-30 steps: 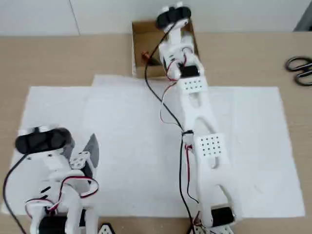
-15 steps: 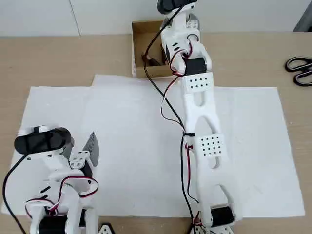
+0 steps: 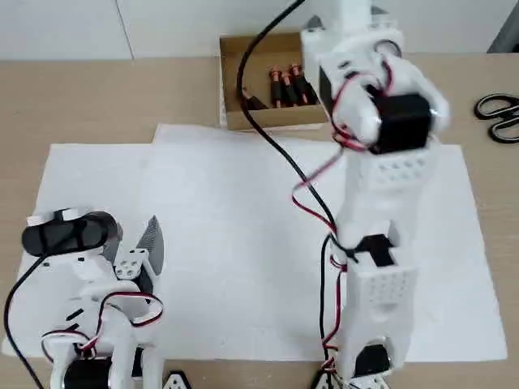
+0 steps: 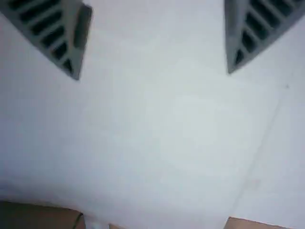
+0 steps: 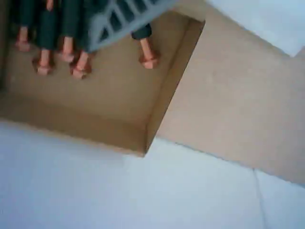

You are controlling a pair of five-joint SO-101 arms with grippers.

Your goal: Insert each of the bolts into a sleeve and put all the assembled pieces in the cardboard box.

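Observation:
The cardboard box (image 3: 229, 81) stands at the table's far edge, and several assembled pieces (image 3: 288, 85), copper bolts in dark sleeves, lie side by side in it. From above the box's near corner (image 5: 147, 138), the right wrist view looks in at these pieces (image 5: 57, 57), with part of my right gripper (image 5: 124, 19) over them. My right arm (image 3: 381, 121) is raised and folded, just right of the box. At the near left, my left gripper (image 3: 150, 243) hangs low over the white sheet. It is open (image 4: 151, 69) with bare paper between its fingers.
A large white paper sheet (image 3: 227, 227) covers the middle of the wooden table (image 3: 97, 97). Scissors (image 3: 499, 113) lie at the far right edge. A black cable (image 3: 276, 146) trails from the right arm across the sheet.
My right arm has lifted up and drawn back from over the box, uncovering the pieces inside. The left arm has stayed where it was.

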